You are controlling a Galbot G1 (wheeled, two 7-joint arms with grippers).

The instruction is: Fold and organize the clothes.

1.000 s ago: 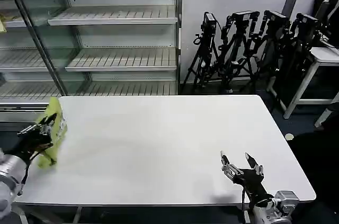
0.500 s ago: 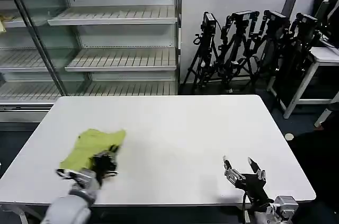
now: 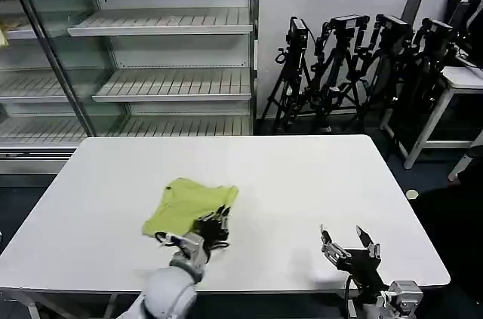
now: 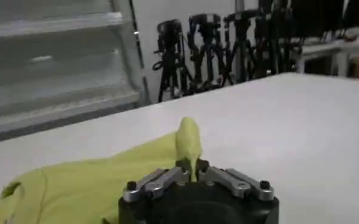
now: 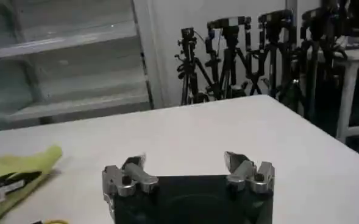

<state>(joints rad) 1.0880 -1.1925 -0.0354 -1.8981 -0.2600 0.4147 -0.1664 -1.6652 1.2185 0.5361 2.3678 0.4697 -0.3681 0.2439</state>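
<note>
Lime T-shirt (image 3: 189,204) crumpled on white table (image 3: 302,183), left of centre, about midway between front and back edges. Left gripper (image 3: 213,223) at shirt's near right corner, jaws pinched tight on a raised fold of fabric, rest of shirt trailing away from them. Right gripper (image 3: 349,247) over table's front right, jaws spread wide, holding nothing, well apart from shirt.

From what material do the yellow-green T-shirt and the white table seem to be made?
T-shirt: probably thin, soft fabric with a matte look. It lies crumpled in loose folds, and a pinched peak stands up in the shut left gripper.

Table: a hard, smooth white top, perhaps laminate or painted board. It looks flat and even, with only a faint sheen; the exact material is unclear.
</note>
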